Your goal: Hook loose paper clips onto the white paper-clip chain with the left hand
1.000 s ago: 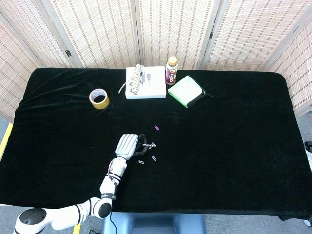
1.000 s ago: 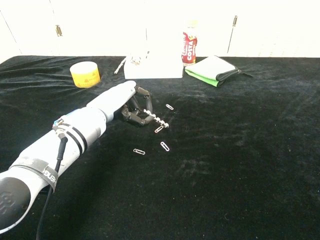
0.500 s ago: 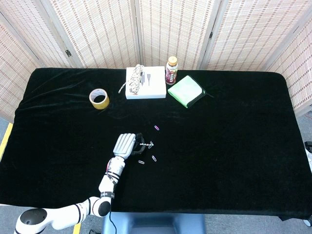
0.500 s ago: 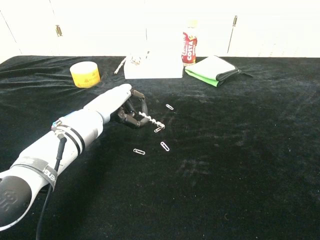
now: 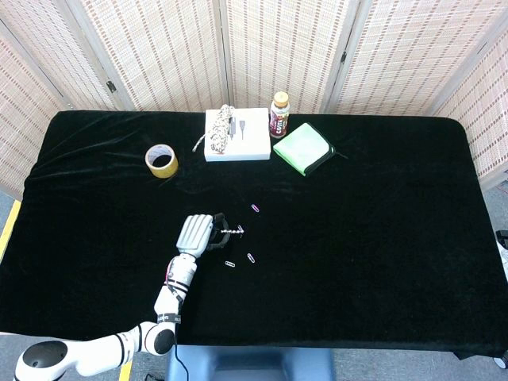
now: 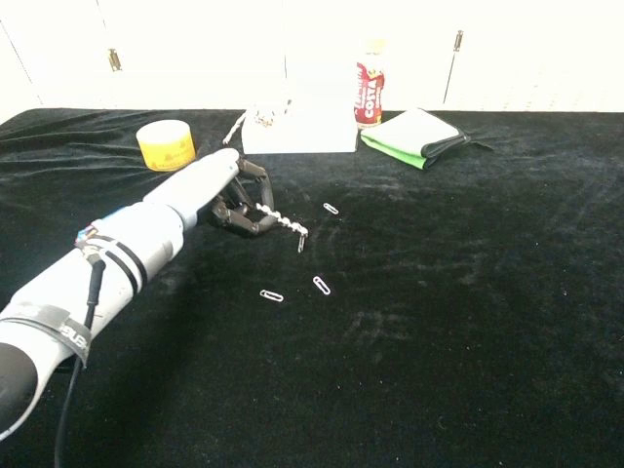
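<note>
Nearest the robot, the left arm (image 6: pixel 88 283) reaches out over the black table (image 6: pixel 468 322). Just ahead of it lie two loose clips (image 6: pixel 271 294) on the cloth, side by side but apart, the second (image 6: pixel 321 285) a little further right; in the head view they show just below the hand.

The left hand (image 6: pixel 237 198) is curled, fingers (image 6: pixel 252 185) closed on one end of the chain (image 6: pixel 283 224). The chain sticks out to the right from the pinch, and a clip (image 6: pixel 301 241) hangs down from the end, so it looks lifted off the cloth, though how far cannot be told. In the head view the chain (image 5: pixel 232 231) runs right from the hand (image 5: pixel 196 233).

A third loose clip (image 6: pixel 331 208) lies further back, well apart from the hand.

The clips are judged very light, thin springy wire, slick and easily flicked away on the soft cloth. The chain holds itself out stiffly from the fingers; the best hold is likely close to the end ball, so that it stays steady while a loose clip sticks to it by magnetism. A loose clip probably needs only a touch from the end ball.

At the far edge stand a tape roll (image 6: pixel 166 143), a white box (image 6: pixel 297 132), a bottle (image 6: pixel 369 96) and a green pouch (image 6: pixel 417 136). The right hand is not visible.
</note>
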You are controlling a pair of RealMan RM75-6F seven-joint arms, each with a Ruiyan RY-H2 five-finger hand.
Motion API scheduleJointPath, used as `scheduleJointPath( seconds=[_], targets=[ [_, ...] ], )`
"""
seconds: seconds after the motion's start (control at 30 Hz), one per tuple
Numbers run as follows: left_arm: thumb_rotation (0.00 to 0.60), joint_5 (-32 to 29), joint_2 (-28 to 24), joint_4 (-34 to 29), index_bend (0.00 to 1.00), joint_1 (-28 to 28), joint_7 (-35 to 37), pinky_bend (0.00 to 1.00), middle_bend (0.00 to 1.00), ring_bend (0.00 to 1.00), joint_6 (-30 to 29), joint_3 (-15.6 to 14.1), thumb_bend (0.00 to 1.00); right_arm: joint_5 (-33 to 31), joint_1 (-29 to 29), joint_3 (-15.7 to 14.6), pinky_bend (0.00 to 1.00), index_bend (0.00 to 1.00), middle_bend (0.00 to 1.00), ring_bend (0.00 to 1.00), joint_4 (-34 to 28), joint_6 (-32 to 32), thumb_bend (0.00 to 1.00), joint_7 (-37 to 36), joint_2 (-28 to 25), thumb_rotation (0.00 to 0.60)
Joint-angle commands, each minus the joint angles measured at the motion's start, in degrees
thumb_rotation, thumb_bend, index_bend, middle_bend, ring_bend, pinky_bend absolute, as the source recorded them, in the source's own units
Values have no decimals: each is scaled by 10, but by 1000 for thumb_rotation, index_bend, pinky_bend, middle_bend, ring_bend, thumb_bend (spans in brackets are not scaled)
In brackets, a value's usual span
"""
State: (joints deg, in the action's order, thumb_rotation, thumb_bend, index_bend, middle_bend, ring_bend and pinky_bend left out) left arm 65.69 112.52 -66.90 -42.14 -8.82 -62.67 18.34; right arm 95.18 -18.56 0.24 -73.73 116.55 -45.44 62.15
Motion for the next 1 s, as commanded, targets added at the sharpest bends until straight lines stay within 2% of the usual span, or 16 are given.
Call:
scheduleJointPath(
  seconds=[0.03, 0.47, 0.77, 0.8, 0.83, 0.87, 0.93, 1.0],
  targets=[
    [600, 4, -18, -24, 859, 11, -11, 1000, 1000, 1000, -21, 3, 500, 2, 2, 0, 0, 0, 0, 0, -1, -2, 9, 2, -1, 600],
    [600, 4, -78, -107, 860, 75, -34, 1000, 1000, 1000, -112, 0, 500, 34, 39, -5, 0, 0, 0, 0, -16, -36, 9, 24, -19, 600],
    [600, -3, -91, -129, 854, 90, -27, 1000, 1000, 1000, -115, -1, 500, 49, 59, -10, 0, 0, 0, 0, -31, -52, 9, 40, -29, 600],
    [600, -7, -93, -130, 820, 90, -28, 1000, 1000, 1000, -110, -1, 489, 49, 60, -10, 0, 0, 0, 0, -31, -52, 9, 40, -29, 600],
    [600, -16, -97, -135, 720, 90, -32, 1000, 1000, 1000, -100, -2, 446, 48, 60, -11, 0, 0, 0, 0, -31, -53, 9, 40, -30, 600],
    [600, -24, -103, -143, 597, 90, -37, 1000, 1000, 1000, -89, -2, 395, 47, 60, -11, 0, 0, 0, 0, -32, -52, 9, 39, -30, 600],
    [600, -31, -108, -149, 286, 89, -44, 1000, 1000, 1000, -84, -1, 263, 46, 59, -12, 0, 0, 0, 0, -32, -50, 9, 39, -30, 600],
    [600, -38, -113, -157, 150, 89, -47, 1000, 1000, 1000, -76, -1, 218, 45, 58, -12, 0, 0, 0, 0, -32, -48, 9, 40, -29, 600]
  ],
)
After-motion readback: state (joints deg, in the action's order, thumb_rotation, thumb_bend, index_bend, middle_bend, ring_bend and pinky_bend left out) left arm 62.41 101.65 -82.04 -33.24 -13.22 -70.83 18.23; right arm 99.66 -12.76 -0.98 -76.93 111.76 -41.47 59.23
